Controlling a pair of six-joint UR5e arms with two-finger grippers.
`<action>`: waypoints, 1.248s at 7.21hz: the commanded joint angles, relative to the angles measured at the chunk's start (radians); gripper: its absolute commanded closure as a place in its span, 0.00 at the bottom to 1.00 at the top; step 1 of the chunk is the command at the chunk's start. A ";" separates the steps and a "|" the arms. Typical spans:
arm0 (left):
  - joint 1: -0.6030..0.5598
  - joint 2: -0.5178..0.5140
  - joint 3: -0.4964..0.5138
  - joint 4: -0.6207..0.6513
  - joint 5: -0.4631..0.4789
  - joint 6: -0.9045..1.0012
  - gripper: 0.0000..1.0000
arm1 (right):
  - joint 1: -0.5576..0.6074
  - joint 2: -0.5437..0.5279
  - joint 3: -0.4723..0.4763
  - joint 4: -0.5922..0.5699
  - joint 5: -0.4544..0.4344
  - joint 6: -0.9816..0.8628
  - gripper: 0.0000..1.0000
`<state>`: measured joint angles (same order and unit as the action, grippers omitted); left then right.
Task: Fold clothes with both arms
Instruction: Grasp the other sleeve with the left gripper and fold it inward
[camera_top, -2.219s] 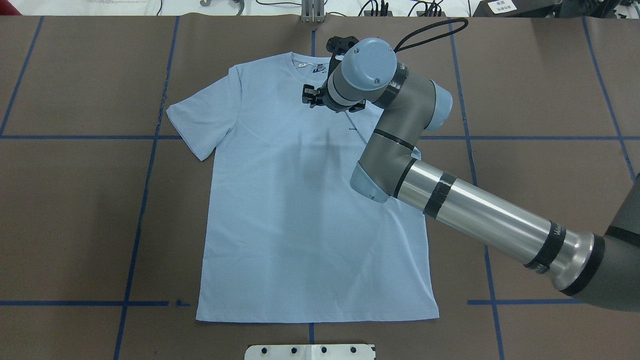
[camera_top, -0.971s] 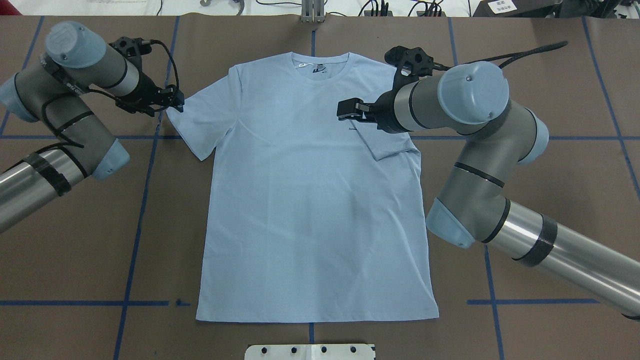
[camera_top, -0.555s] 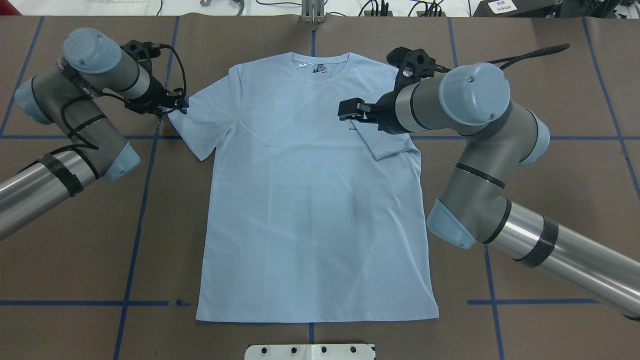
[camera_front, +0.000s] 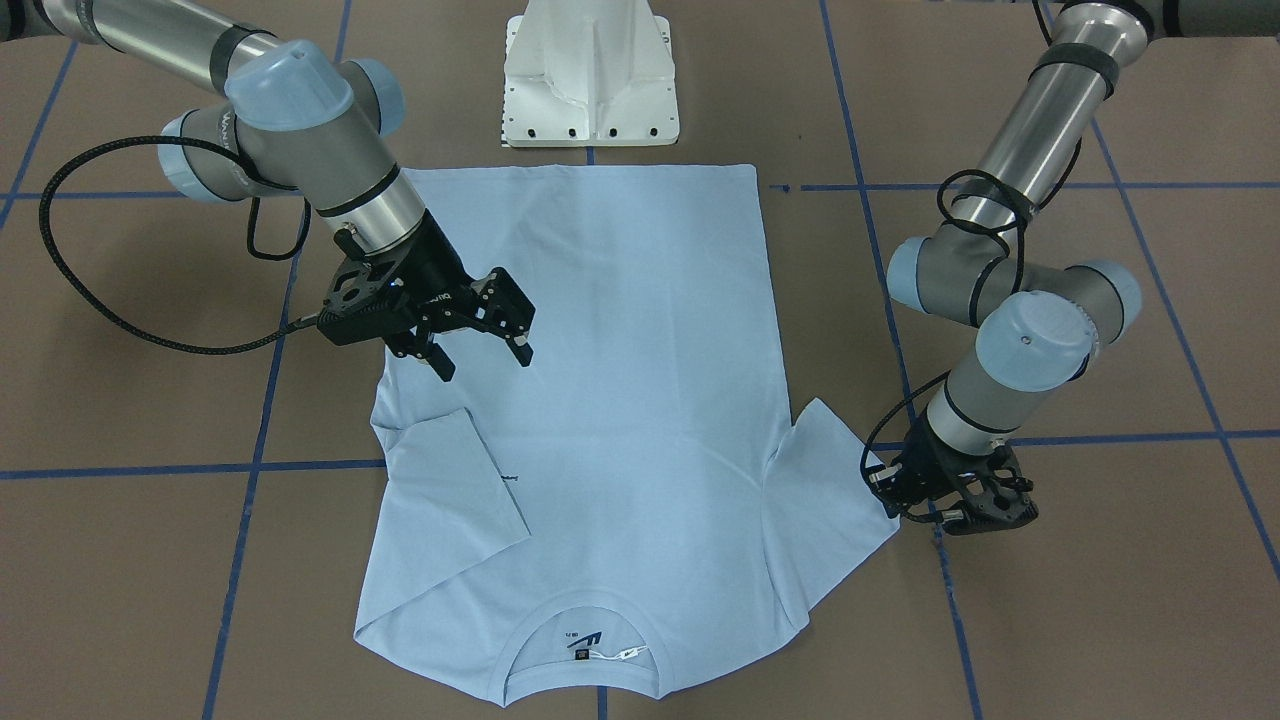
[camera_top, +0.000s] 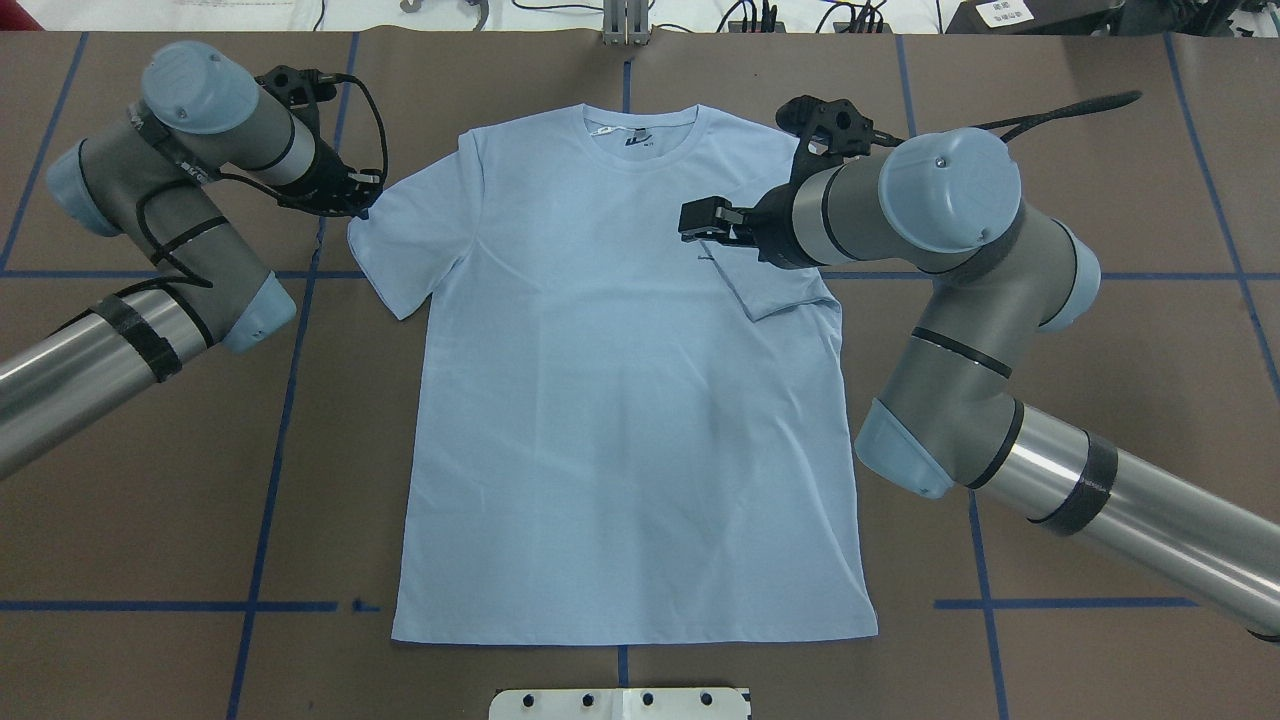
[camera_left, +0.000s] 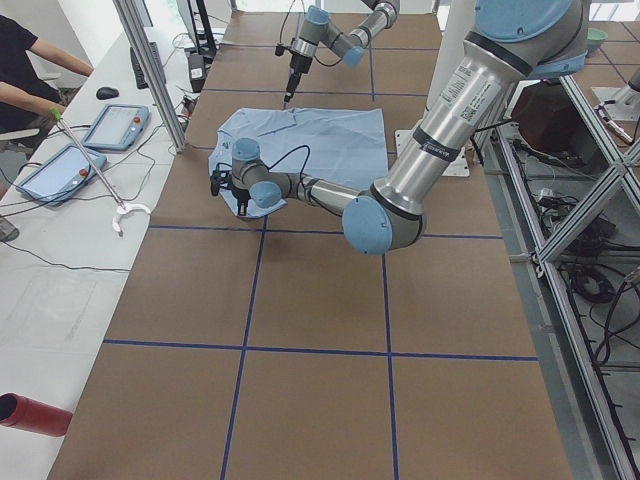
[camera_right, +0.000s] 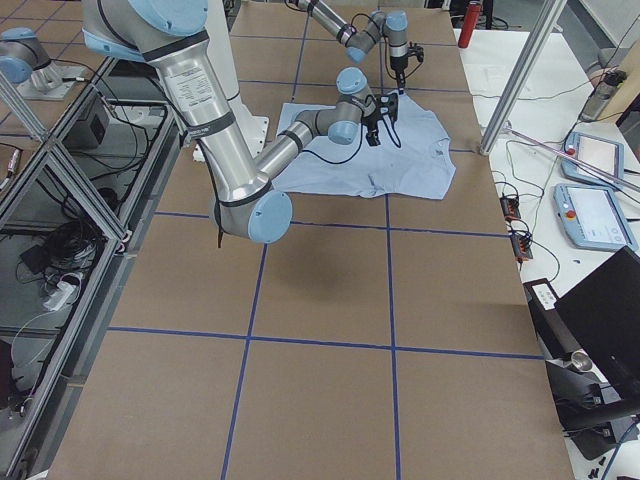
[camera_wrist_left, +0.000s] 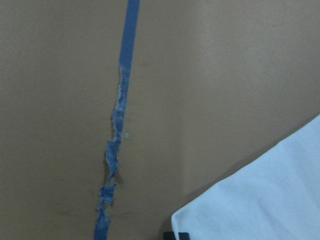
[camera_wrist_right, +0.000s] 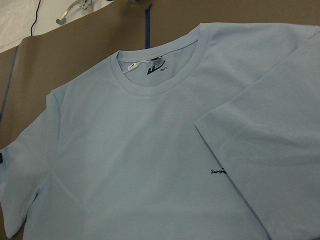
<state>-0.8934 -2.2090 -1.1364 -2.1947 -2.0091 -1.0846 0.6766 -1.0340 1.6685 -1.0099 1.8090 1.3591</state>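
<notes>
while t-shirt (camera_top: 630, 420) lies spread, white pedestal (camera_front: 590, 70) just beside

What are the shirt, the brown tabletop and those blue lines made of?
The T-shirt looks like soft matte knit, probably cotton: fine texture, ribbed collar. The table cover looks like matte brown paper. The blue lines seem tape: one is torn and frayed.

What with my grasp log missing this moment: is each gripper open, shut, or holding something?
Left gripper: at the T-shirt's sleeve edge; shut.
Right gripper: open, holding nothing, above the T-shirt.
</notes>
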 joint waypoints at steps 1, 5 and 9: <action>0.010 -0.070 -0.047 0.000 -0.005 -0.161 1.00 | 0.000 -0.005 -0.003 -0.001 -0.002 0.000 0.00; 0.120 -0.251 0.067 -0.005 0.007 -0.331 0.74 | 0.001 -0.008 -0.010 -0.007 0.006 -0.003 0.00; 0.109 -0.130 -0.229 0.010 -0.054 -0.378 0.27 | -0.130 -0.179 0.194 -0.045 -0.023 0.246 0.00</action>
<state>-0.7823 -2.4109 -1.2222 -2.1882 -2.0250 -1.4320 0.6222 -1.1368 1.7672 -1.0298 1.8019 1.4873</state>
